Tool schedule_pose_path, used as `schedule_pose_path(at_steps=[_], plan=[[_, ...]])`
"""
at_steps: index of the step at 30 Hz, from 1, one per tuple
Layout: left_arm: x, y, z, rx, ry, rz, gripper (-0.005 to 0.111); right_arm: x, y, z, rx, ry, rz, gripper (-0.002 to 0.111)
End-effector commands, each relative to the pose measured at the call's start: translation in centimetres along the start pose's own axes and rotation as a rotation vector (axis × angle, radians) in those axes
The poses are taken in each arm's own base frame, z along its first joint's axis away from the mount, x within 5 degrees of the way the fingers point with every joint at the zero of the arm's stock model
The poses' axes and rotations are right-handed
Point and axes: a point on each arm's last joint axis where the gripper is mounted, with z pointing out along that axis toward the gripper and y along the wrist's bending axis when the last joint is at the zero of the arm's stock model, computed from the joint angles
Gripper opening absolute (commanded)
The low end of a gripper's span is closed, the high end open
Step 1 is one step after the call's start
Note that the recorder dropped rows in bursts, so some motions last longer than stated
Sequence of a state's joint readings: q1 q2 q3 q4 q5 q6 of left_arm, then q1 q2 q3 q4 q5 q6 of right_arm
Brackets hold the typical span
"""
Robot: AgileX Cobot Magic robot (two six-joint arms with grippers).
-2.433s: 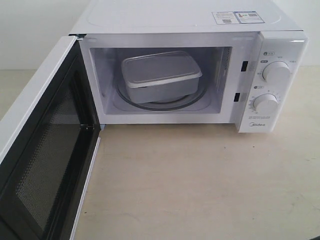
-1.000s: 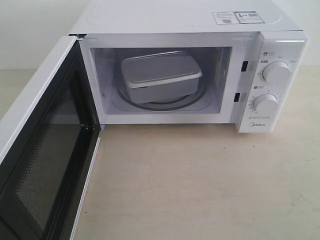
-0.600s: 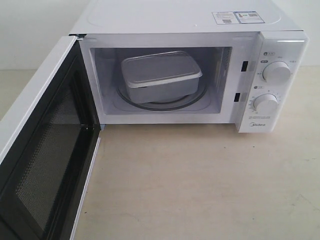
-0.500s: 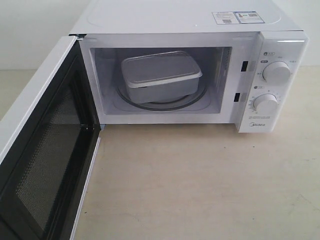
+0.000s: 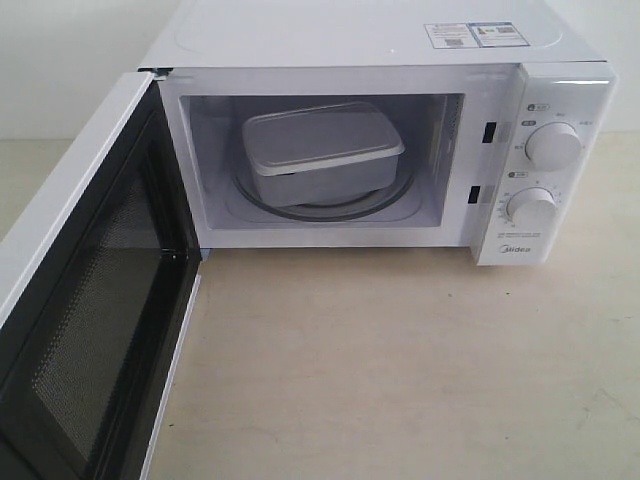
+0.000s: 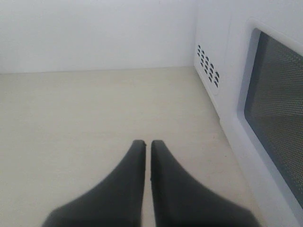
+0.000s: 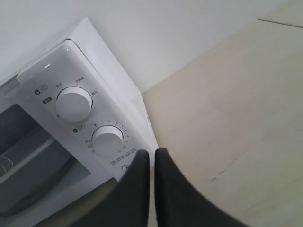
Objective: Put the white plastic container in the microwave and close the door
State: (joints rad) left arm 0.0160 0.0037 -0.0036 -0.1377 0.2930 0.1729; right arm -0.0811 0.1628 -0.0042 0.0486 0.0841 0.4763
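Inside microwave [image 5: 370, 40] sits white plastic container [image 5: 322, 150], apart from pinched-together left fingers [image 6: 128, 189], right fingers [image 7: 137, 189].

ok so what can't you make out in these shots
- Exterior view: neither arm is in frame; the door runs off the bottom edge.
- Exterior view: the white plastic container contents, hidden under its lid.
- Exterior view: print on the microwave stickers, too small.
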Motion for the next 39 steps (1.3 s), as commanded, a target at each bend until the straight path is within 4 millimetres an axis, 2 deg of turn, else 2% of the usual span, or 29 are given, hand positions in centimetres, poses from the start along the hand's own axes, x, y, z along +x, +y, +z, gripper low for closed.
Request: schedule_pose_path(at_steps=[1,7,19,39], plan=[[0.1,0.0,0.0,-0.002,0.003,-0.002,0.004,0.1,-0.2,-0.4,0.004,-0.015,-0.025,0.0],[0.1,0.0,0.0,-0.002,0.003,-0.002,0.004,0.8,-0.6,-1.3,0.029,0.017,-0.18,0.0],[0.1,0.0,0.0,-0.002,0.003,-0.002,0.004,1.4,-1.0,-1.3,0.048,0.094,-0.526,0.0],[0.1,0.0,0.0,-0.002,0.003,-0.002,0.004,1.5,-0.8,-1.3,0.014,0.101,-0.522,0.0]])
